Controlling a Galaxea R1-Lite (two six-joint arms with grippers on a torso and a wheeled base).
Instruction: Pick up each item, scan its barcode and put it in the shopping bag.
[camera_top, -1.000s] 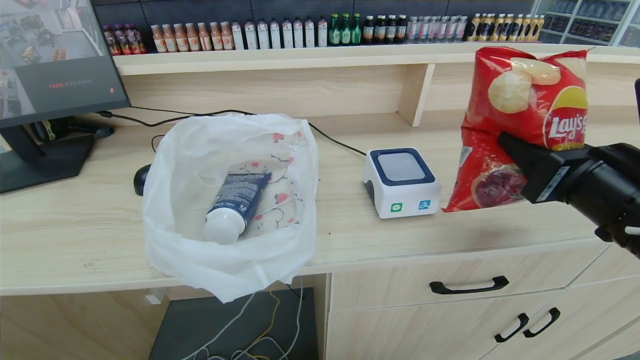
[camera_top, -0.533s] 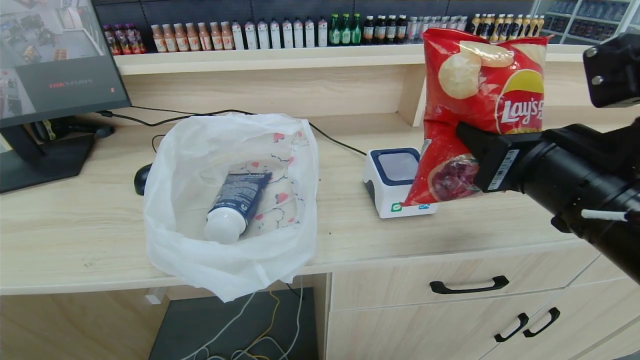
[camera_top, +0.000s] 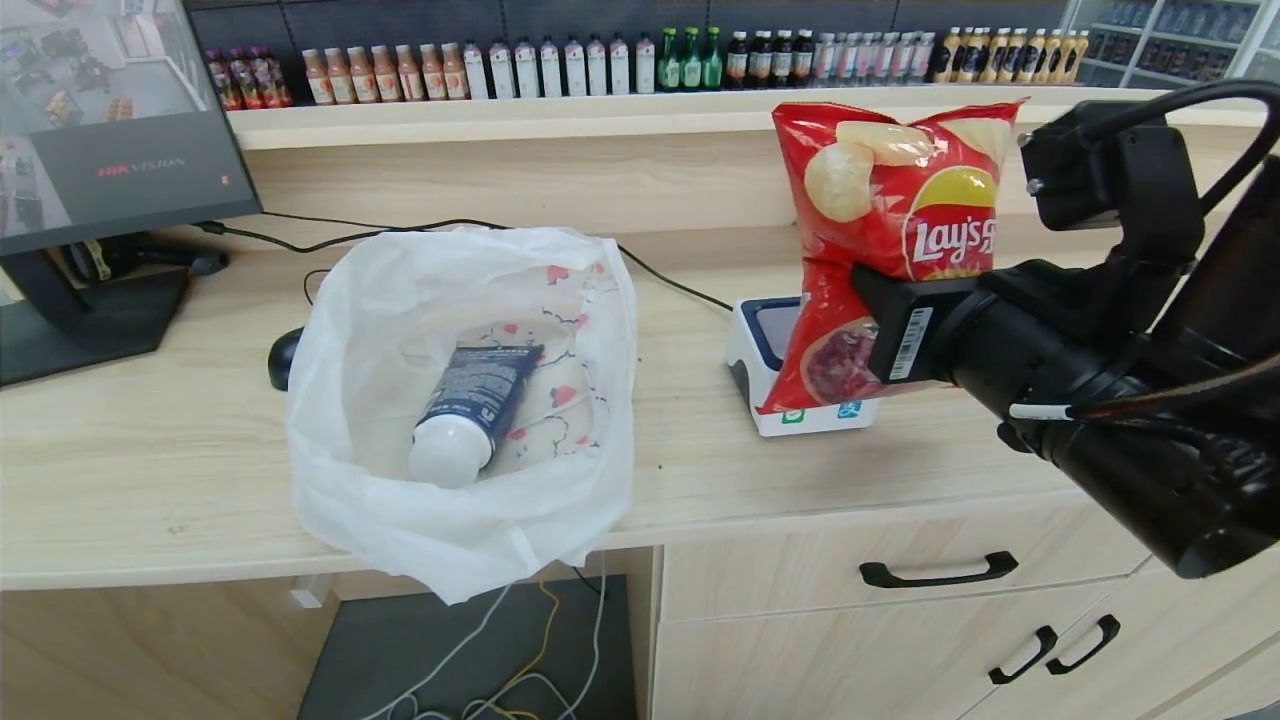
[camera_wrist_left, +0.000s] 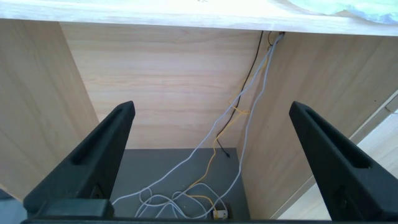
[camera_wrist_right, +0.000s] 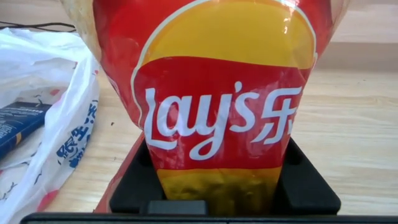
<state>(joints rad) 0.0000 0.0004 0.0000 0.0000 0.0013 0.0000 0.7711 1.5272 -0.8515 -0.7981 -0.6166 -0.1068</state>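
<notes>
My right gripper (camera_top: 880, 300) is shut on a red bag of chips (camera_top: 890, 210), held upright above the white and blue barcode scanner (camera_top: 770, 400) on the counter. In the right wrist view the chip bag (camera_wrist_right: 217, 99) stands between the black fingers (camera_wrist_right: 130, 183). To the left sits the white shopping bag (camera_top: 450, 400), open, with a dark blue tube (camera_top: 470, 400) lying inside; the shopping bag (camera_wrist_right: 43, 112) also shows in the right wrist view. My left gripper (camera_wrist_left: 211, 162) hangs open below the counter, facing cables on the floor.
A monitor (camera_top: 100, 130) on a stand is at the counter's back left, with a black mouse (camera_top: 282, 358) beside the bag. A raised shelf (camera_top: 560, 110) runs behind the counter. Drawers with black handles (camera_top: 938, 572) lie below the front edge.
My right arm has carried the chip bag leftward from the counter's right side to above the scanner. The shopping bag and tube have stayed put.
</notes>
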